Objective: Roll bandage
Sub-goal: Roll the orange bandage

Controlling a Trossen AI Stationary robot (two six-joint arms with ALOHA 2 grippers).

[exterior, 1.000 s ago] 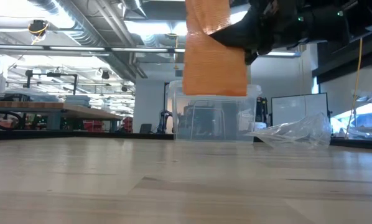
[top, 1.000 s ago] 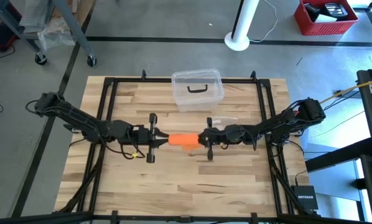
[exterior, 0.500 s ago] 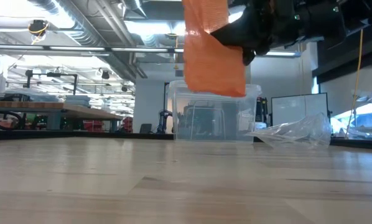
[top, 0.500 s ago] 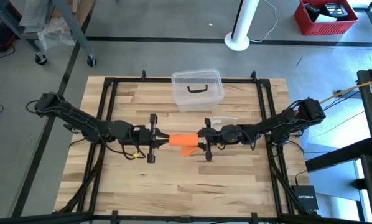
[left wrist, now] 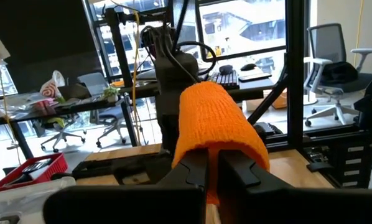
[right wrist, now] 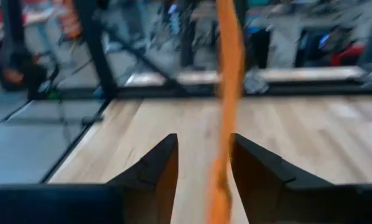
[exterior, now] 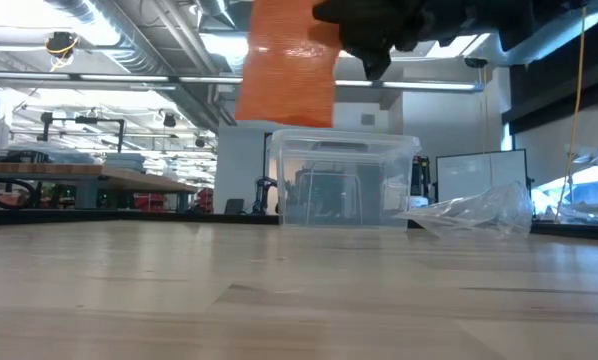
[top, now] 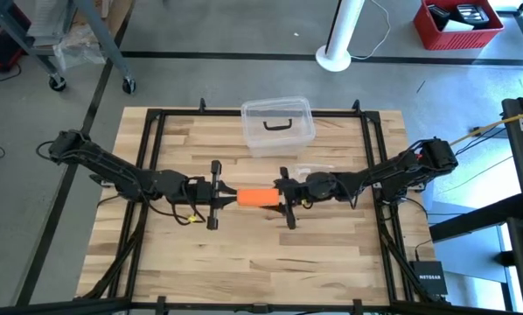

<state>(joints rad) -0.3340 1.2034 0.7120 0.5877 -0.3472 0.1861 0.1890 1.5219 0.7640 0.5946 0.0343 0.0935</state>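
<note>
The bright orange bandage [top: 257, 196] is held above the table's middle, between my two grippers. In the low view it [exterior: 284, 70] hangs as a broad band well clear of the tabletop. My left gripper [top: 218, 194] is shut on it, and a wound part [left wrist: 214, 118] arches over the fingertips. My right gripper [top: 282, 199] is open at the bandage's right end. In the right wrist view the strip [right wrist: 228, 81] shows edge-on between the two fingers, close to one finger [right wrist: 260, 168]. My left gripper pinches a layer of the bandage [left wrist: 212, 186] between its two fingers, and the wound loop [left wrist: 236, 134] wraps around and over the fingertips. The fingers lie level, pointing toward the table's right. The bandage is lifted clear of the table. My right gripper has the strip between its open fingers; I cannot tell whether it touches it.
A clear plastic box with a black handle [top: 277, 125] stands at the far middle of the table, behind the bandage in the low view [exterior: 344, 185]. A small clear wrapper [top: 312, 169] lies to its right [exterior: 474, 212]. Black frame rails [top: 152, 175] run along the table's sides.
My right gripper has gone toward the table's left, closer to my left gripper. The bandage's hanging flap has risen and been drawn in: its lower edge stands higher above the table, and from above the orange shows as a narrower band.
</note>
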